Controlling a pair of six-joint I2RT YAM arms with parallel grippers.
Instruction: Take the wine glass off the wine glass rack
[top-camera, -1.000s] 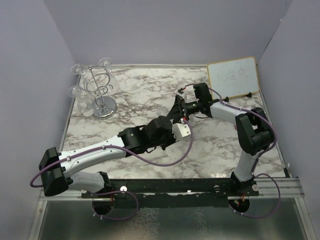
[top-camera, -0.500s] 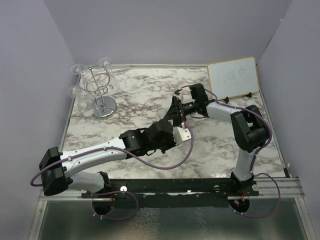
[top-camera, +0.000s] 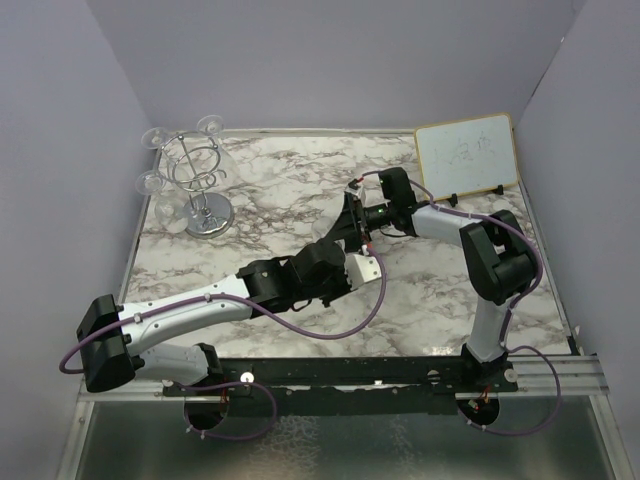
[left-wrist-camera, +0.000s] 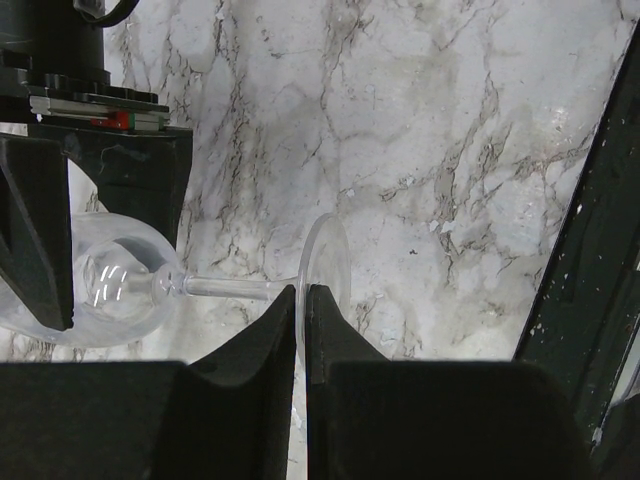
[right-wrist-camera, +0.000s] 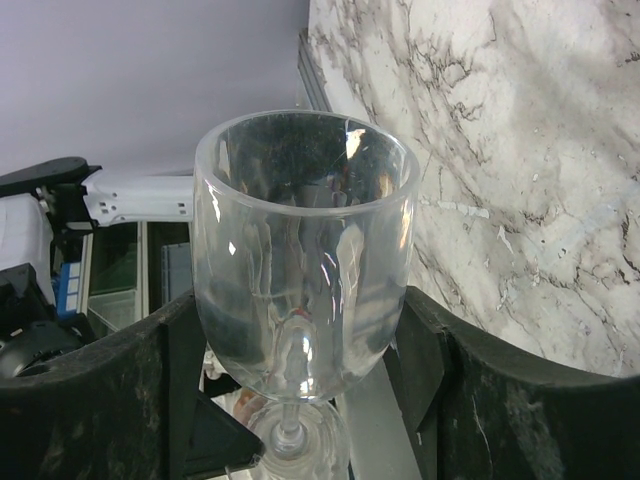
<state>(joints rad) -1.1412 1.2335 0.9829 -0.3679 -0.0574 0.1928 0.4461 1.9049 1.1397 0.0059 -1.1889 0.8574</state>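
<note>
The wine glass (right-wrist-camera: 300, 260) is held level above the marble table between my two grippers, far from the rack. My left gripper (left-wrist-camera: 302, 292) is shut on the glass's round foot (left-wrist-camera: 325, 265); the stem (left-wrist-camera: 230, 288) runs left to the bowl (left-wrist-camera: 130, 290). My right gripper (right-wrist-camera: 300, 330) has a finger on each side of the bowl and looks closed on it. In the top view the two grippers meet at mid-table, left (top-camera: 355, 258) and right (top-camera: 352, 225). The chrome wine glass rack (top-camera: 200, 185) stands at the far left.
Other clear glasses (top-camera: 152, 182) hang on the rack's arms. A small whiteboard (top-camera: 467, 155) leans at the far right corner. Purple walls close in the table (top-camera: 300, 180) on three sides.
A second ago my right gripper was open a little wider; it has closed somewhat and now sits around the bowl. Little has moved in the last half second.
</note>
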